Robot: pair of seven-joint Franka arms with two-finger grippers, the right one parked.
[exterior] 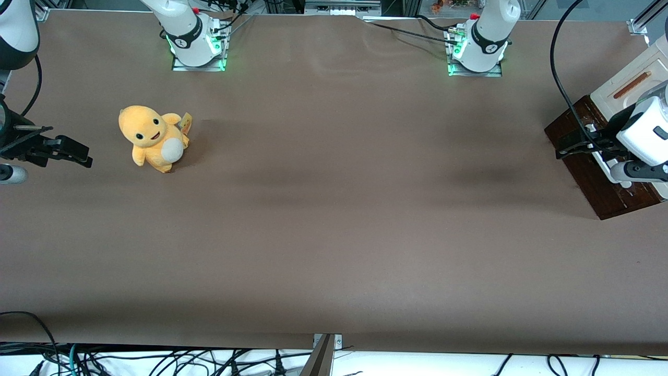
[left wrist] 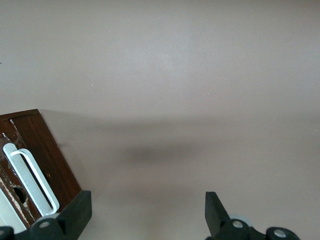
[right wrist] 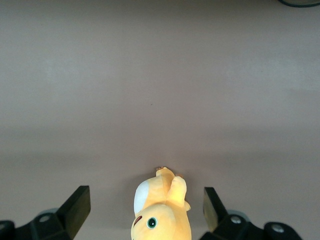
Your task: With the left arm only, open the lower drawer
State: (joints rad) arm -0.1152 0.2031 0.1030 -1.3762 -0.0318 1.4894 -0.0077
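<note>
We see a wide table (exterior: 334,224) covered in plain brown sheeting, slightly rippled near the arm bases. On it, toward the parked arm's end, sits a yellow plush toy (exterior: 153,138) with a white belly and a small tag. Toward the working arm's end a dark brown wooden cabinet stands on the sheeting, its lower drawer (exterior: 592,162) fronted in dark wood with a white bar handle (left wrist: 29,177). Two arm bases (exterior: 198,49) are bolted to the table, farthest from the front camera. The left arm's gripper (exterior: 574,149) hangs over the drawer front, its fingers (left wrist: 75,215) spread wide above bare sheeting.
</note>
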